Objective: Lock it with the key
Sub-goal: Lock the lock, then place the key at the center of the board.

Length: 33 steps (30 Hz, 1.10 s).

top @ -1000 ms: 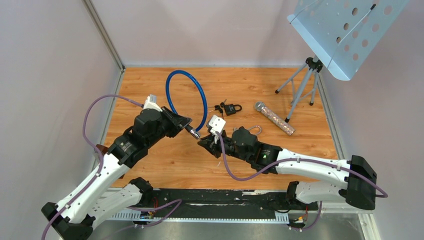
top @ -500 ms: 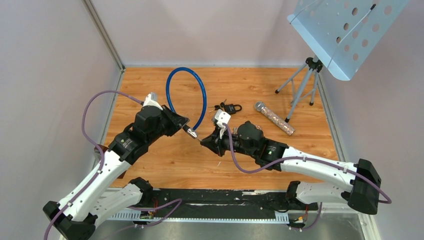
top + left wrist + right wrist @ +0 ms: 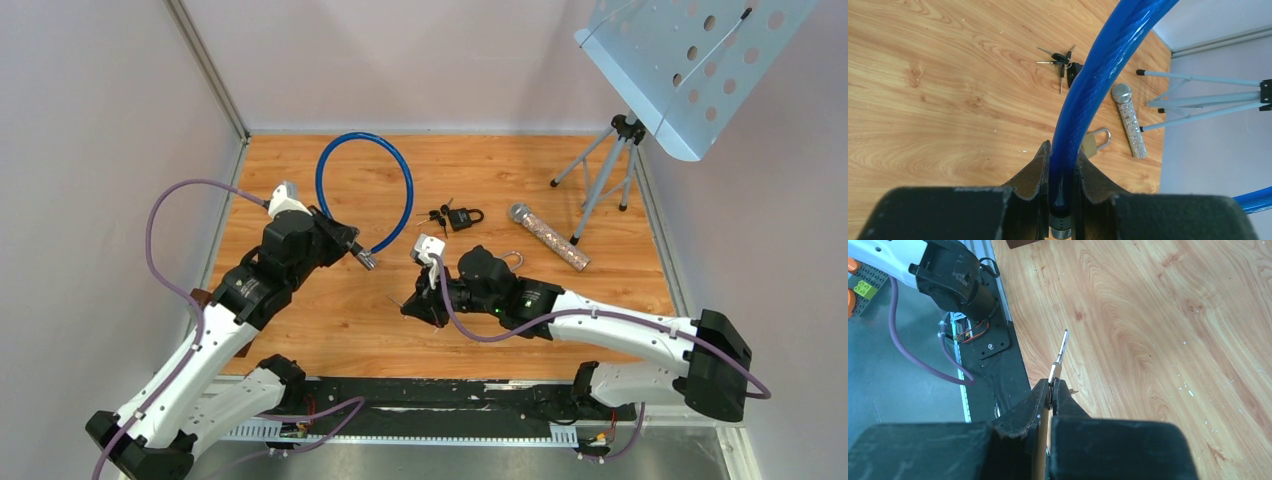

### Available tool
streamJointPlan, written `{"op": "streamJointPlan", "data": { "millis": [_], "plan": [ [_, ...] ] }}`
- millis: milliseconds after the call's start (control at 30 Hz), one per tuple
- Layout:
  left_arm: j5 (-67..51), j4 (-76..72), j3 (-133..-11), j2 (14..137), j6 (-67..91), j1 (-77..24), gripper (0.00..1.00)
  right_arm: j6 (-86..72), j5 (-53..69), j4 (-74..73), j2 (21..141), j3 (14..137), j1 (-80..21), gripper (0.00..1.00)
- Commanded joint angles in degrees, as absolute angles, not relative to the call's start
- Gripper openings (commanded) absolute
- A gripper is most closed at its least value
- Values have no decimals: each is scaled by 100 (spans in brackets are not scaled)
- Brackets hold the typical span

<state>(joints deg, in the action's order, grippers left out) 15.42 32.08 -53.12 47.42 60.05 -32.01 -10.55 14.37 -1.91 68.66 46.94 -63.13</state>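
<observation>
While the right gripper [image 3: 412, 306] is clamped on the key [image 3: 1062, 347], with only the thin blade standing out past the fingertips, the left gripper [image 3: 350, 248] is clenched around the blue cable lock [image 3: 1108, 60] just behind its metal lock head [image 3: 366, 261], and the rest of the cable loops away toward the far side of the table [image 3: 330, 320]. Everything turns on how blade and head line up. In the top view the head lies to the left of the key tip and farther from the arm bases, near it but clearly apart, with bare wood between them. The head's long axis runs from the left jaws on a slant toward the right arm, so its free end faces roughly the key hand. The blade roughly answers it: the top view shows it aimed toward the head and the left gripper, nearly parallel to the head's axis. The right arm is the one to close the gap, and I judge it must bring the blade onto that axis before pushing in. Where the keyhole sits on the head I cannot tell.
</observation>
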Motion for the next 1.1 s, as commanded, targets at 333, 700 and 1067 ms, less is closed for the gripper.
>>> {"op": "streamJointPlan", "data": {
  "millis": [333, 700, 1067],
  "plan": [
    [1806, 2844, -4868, 4803, 5781, -3190, 0, -2680, 13, 719, 7354, 4402, -6328, 11],
    [1274, 2128, -3626, 5992, 5904, -3186, 0, -3027, -569, 843, 6625, 3904, -6324, 14],
    [1508, 2063, -3300, 6218, 5854, -3188, 19, -3231, -657, 987, 7202, 4046, -6319, 15]
  ]
}}
